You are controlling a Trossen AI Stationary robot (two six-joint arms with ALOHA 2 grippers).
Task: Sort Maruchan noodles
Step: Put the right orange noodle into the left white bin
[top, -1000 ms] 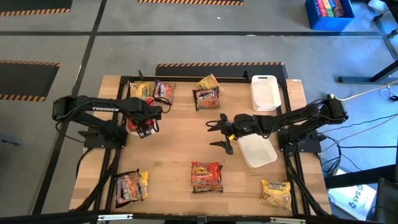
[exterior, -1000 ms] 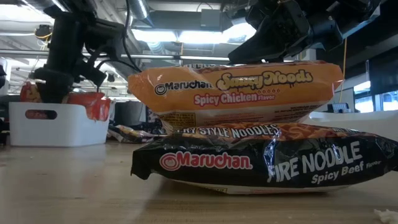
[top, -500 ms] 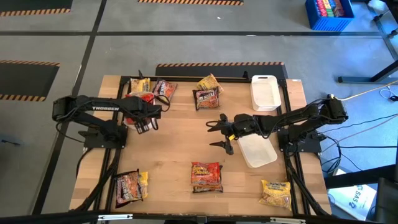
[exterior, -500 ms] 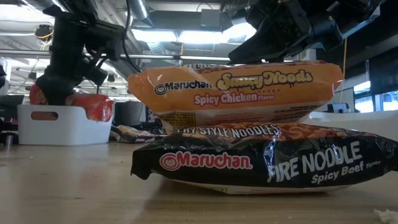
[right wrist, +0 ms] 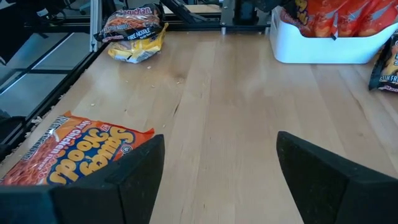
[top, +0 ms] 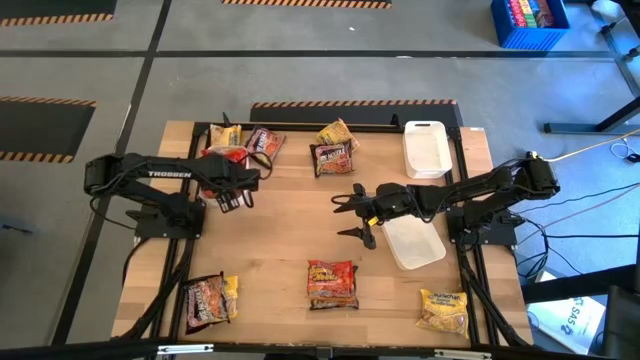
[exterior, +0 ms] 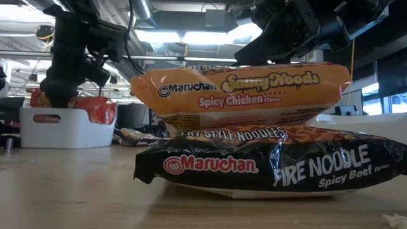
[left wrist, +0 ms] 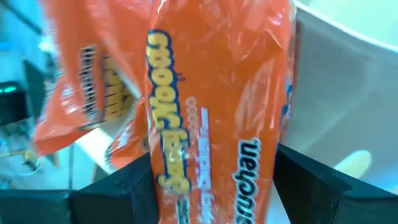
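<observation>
My left gripper (top: 232, 198) is at the table's far left, over a white tray (exterior: 70, 130) that holds red-orange Maruchan packets (exterior: 95, 108). It is part open, with one red-orange packet (left wrist: 211, 124) between its fingers. My right gripper (top: 350, 215) hangs open and empty above mid-table. A red-orange packet (exterior: 241, 92) lies on a dark packet (exterior: 267, 165) at the near centre. Other packets lie flat on the table: dark (top: 333, 157), (top: 263, 145), yellow (top: 338, 132), (top: 225, 138), (top: 443, 310), and a dark and yellow pair (top: 210, 298). My left gripper pinches the red-orange packet between its two fingers (left wrist: 124, 186), which stand on its two long sides (left wrist: 161, 168). The fingers come from above, pointing down, and lie across the packet. The packet's far end reaches over the white tray (left wrist: 348, 93); whether it rests there is hidden.
A second white tray (top: 415, 245) lies under my right arm and a third (top: 425, 148) at the far right. Black frame rails run along the table's edges. Bare wood (right wrist: 236, 112) lies between the two grippers.
My left gripper has gone toward the table's far edge with the red-orange packet still in its fingers. The white tray with its packets has shifted the same way and shows farther back in the low view.
</observation>
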